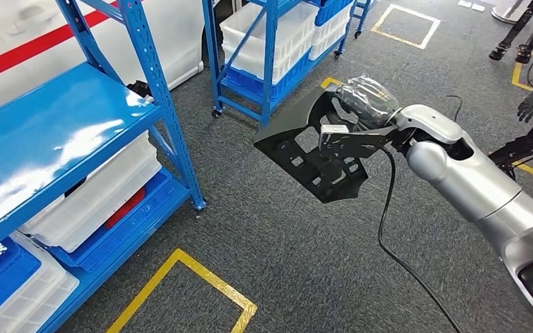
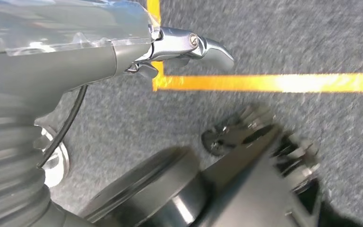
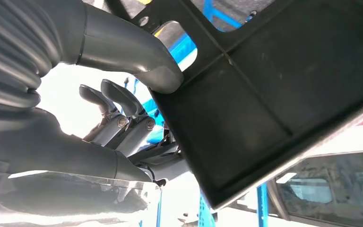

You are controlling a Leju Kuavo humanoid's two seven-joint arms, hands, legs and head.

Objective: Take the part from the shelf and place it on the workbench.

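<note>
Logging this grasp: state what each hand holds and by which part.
The right hand holds the black part by one edge, thumb on one face, fingers behind. The left hand holds nothing visible.

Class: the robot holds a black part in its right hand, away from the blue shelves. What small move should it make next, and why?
Probably keep carrying the black part onward toward the workbench, turning away from the blue shelf. The right hand already grips the part, held in the air over the grey carpet, clear of the shelf. No workbench is visible, so setting it down would be premature.
</note>
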